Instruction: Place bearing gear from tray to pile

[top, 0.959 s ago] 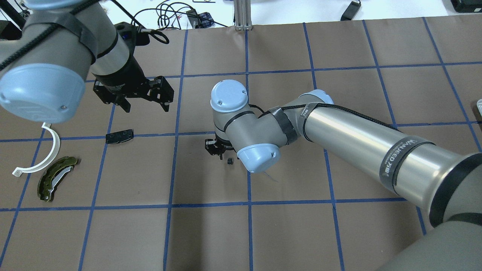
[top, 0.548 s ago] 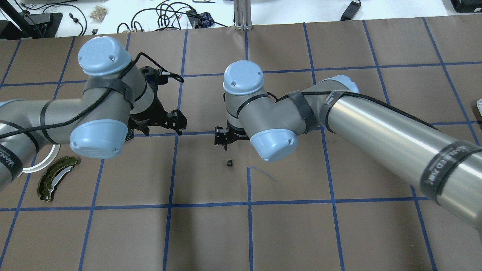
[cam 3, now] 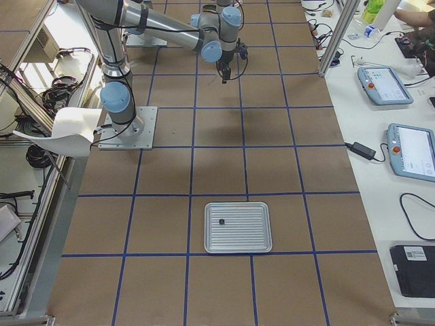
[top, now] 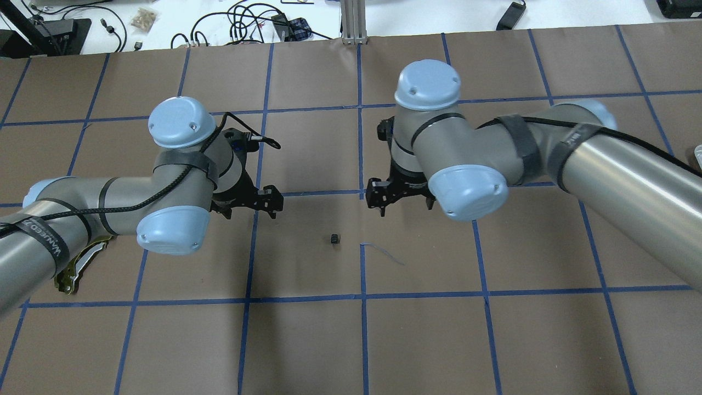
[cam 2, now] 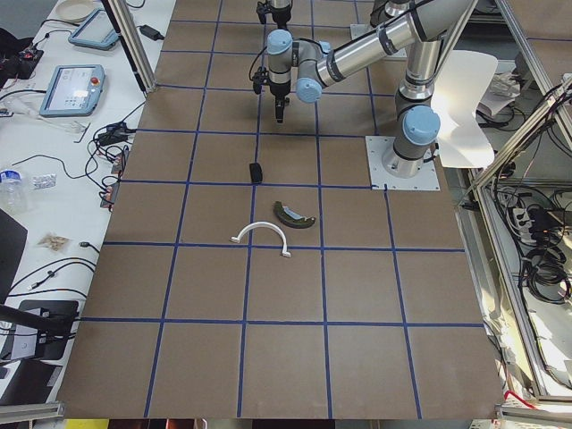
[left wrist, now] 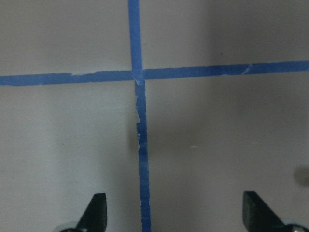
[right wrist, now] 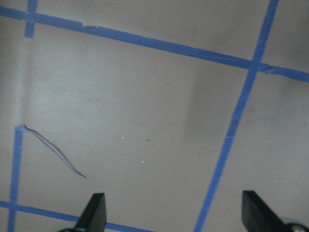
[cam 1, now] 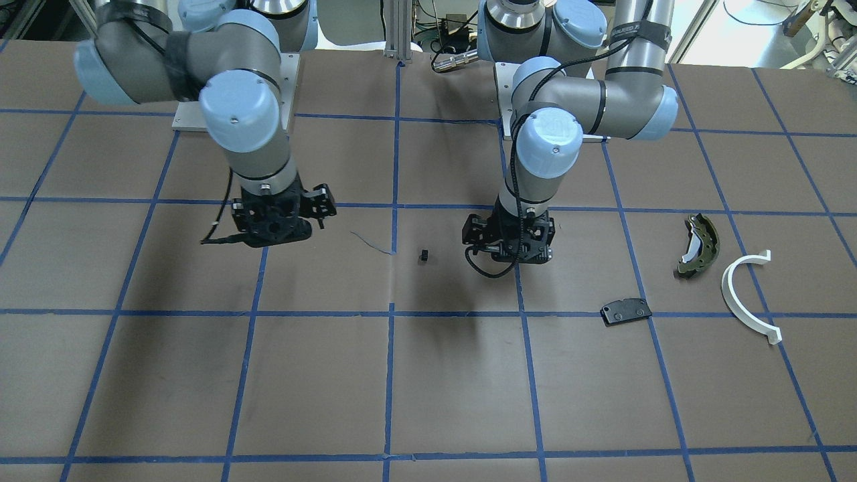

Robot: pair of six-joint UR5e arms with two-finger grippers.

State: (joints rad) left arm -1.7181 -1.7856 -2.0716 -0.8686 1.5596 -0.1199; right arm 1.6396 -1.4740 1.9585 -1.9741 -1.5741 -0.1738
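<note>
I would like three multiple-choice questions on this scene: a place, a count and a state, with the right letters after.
1. The small black gear lies: A) on the table between the left gripper and the right gripper B) inside the right gripper C) off the table.
2. The pile holds how many parts? A) one B) five C) three.
3. The left gripper is: A) shut on the gear B) open and empty C) shut on the pad.
Key: 1 A, it rests on brown paper between them; 2 C, black pad, olive shoe, white half-ring; 3 B, its wrist view shows fingertips apart, nothing between.
</note>
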